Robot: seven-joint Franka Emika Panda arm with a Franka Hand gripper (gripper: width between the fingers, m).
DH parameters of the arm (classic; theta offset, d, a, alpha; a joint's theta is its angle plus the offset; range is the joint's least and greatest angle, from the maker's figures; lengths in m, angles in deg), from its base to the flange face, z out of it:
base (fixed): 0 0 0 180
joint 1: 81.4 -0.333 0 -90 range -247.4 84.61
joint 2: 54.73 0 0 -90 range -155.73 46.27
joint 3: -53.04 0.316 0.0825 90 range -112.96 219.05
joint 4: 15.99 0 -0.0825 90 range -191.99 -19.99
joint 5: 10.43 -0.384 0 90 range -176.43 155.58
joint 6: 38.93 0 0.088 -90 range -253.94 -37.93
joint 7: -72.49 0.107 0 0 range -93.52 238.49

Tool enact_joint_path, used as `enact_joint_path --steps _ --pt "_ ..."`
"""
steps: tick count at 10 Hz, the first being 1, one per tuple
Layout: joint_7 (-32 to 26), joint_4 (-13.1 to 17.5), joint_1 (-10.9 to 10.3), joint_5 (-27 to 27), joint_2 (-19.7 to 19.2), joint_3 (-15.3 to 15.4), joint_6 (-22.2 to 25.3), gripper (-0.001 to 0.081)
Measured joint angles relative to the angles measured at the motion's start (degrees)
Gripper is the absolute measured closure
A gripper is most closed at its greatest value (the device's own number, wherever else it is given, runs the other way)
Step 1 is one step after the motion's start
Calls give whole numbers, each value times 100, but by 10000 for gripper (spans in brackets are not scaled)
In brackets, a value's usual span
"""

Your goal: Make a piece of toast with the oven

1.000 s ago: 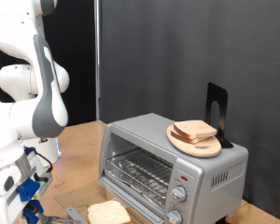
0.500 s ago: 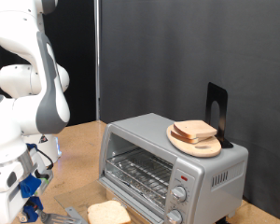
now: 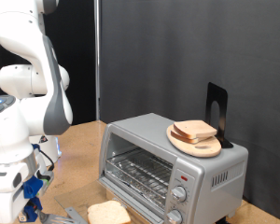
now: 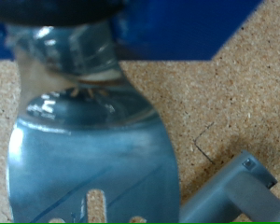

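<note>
Just pale, brown-crusted piece of toast (image 3: pixel 108 214)

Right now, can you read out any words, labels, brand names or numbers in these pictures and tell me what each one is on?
No text can be read in either view.
The oven: any marks around its two knobs and red light are too small to read.
The metal spatula in the wrist view: bare, no lettering.

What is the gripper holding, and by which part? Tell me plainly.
The gripper holds a slotted metal spatula by its handle end: in the wrist view its neck runs up between the blue fingers.
</note>
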Motion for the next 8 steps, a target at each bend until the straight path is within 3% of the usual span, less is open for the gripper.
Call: enact_joint_path --steps 5,8 --pt "48 -173 -93 2 82 87 -279 413" --pt "425 -229 -199 218 106 86 -345 413"
